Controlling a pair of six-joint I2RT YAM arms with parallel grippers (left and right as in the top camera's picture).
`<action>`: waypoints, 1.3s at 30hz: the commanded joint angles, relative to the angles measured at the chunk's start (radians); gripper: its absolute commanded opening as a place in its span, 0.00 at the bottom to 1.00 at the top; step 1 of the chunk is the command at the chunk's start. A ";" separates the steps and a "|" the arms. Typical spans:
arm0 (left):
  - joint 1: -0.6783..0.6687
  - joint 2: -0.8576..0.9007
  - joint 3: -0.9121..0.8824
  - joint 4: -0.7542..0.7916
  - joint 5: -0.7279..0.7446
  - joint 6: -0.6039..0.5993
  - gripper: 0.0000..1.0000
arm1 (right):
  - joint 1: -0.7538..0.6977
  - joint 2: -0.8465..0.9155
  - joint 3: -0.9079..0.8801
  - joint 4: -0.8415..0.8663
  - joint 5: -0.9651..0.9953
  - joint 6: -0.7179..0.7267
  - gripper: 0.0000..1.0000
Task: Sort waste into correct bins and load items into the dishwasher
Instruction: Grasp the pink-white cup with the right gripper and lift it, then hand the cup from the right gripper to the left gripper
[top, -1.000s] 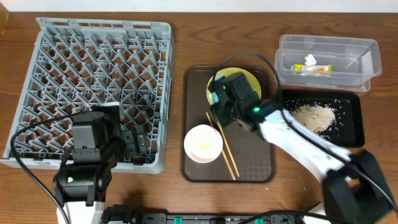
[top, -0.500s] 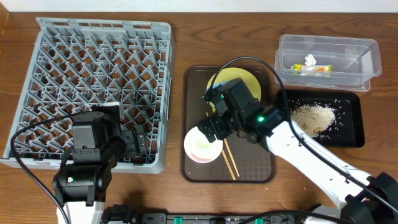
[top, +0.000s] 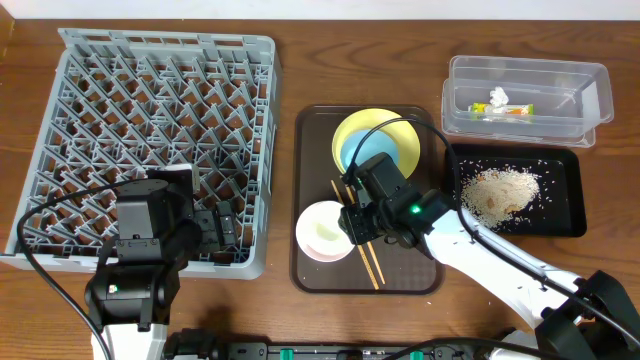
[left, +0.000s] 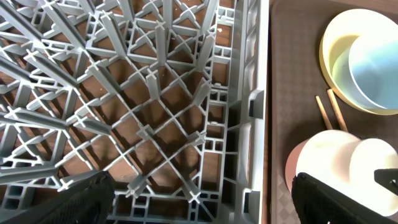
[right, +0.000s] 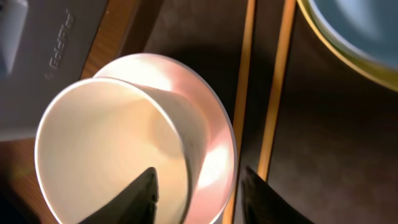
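**Reaching over the white cup with the right fingers spread**

Seen from above, a large grey dish rack (top: 150, 120) fills the left of a wooden table (top: 300, 60). A brown tray (top: 415, 270) sits in the middle. At the tray's far end, a light blue bowl (top: 372, 152) rests on a yellow plate (top: 400, 132). At its near end, a small white cup (right: 106, 149) stands inside a pale pink bowl (right: 214, 155). Two wooden chopsticks (right: 247, 81) lie just beside that bowl.

The right gripper (right: 199, 174) hangs over the cup with its fingers apart. One is above the cup's mouth and the other above the chopsticks, with the cup's wall between them. Whether either finger touches cannot be told.

The left gripper (left: 202, 183) is over the rack's near right corner, fingers wide apart and holding nothing.

To the right, a clear tub (top: 590, 95) holds a crumpled tissue (top: 497, 97) and a green-and-yellow wrapper (top: 512, 110). Its print is too small to read. Just below, a black tray (top: 565, 215) holds rice crumbs (top: 500, 188).

The right wrist view shows raised lettering on the rack's grey wall, too blurred to read.
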 joint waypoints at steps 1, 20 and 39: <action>0.003 -0.003 0.021 -0.003 0.009 -0.010 0.93 | 0.005 0.007 -0.005 0.004 -0.001 0.059 0.34; 0.003 -0.003 0.021 -0.003 0.009 -0.009 0.93 | 0.006 0.045 0.014 0.066 -0.024 0.099 0.01; 0.003 0.035 0.021 0.160 0.515 -0.047 0.93 | -0.283 -0.105 0.053 0.373 -0.783 0.027 0.01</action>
